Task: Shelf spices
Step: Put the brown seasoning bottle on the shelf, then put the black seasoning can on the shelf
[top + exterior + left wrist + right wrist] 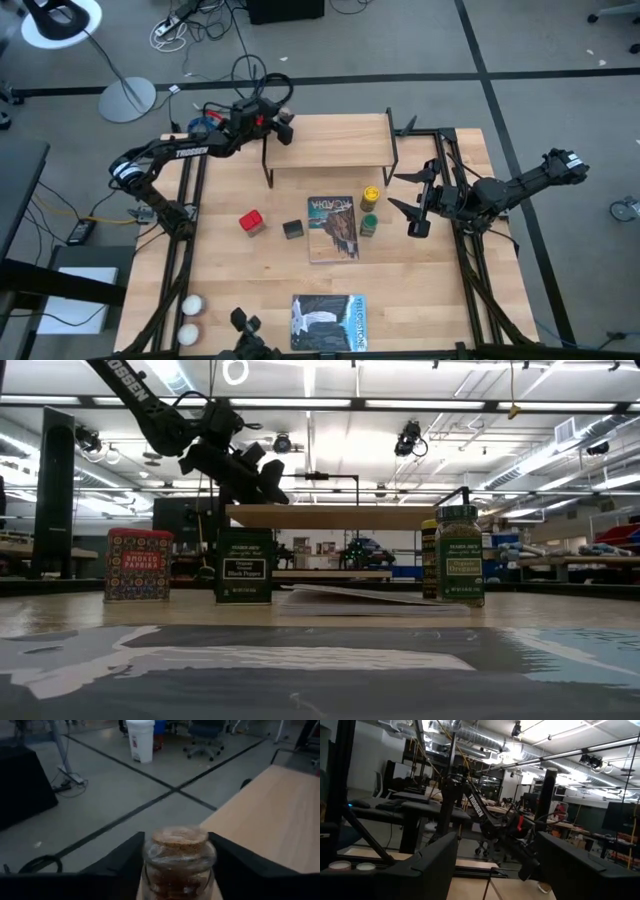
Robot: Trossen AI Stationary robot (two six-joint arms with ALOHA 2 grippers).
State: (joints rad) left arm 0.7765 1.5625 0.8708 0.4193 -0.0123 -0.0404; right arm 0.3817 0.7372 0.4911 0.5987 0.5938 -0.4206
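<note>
- High view, looking straight down: the left gripper (285, 128) is reaching over the left end of the low light-wood shelf on thin black legs (335, 140), at the far side of the large wooden table (215, 215). The red square tin (251, 222) and the dark square tin (292, 229) are standing on the table in front of the shelf, with the yellow-lidded jar (370, 195) and the green-lidded jar (368, 225) to their right, beside a picture book (333, 228). The right gripper (413, 207) is waiting near the table's right edge, fingers spread and empty.
- Low view, level with the tabletop: the left gripper is hanging just above the shelf board's left end. Whether the load is already touching the board cannot be told from here.
- Left wrist view: the two dark fingers (125, 857) are flanking a tiny clear glass jar with a cork lid (179, 857). The jar is sitting between them at the shelf's near edge; whether the fingers are gripping it or already letting go cannot be told.
- Right wrist view: the right arm's own fingers are standing wide apart with nothing between them.
- Judgement: to finish this placement well, the jar's base should be resting flat and fully on the board as the fingers part, then the gripper should be backing straight away so it does not topple the jar.
</note>
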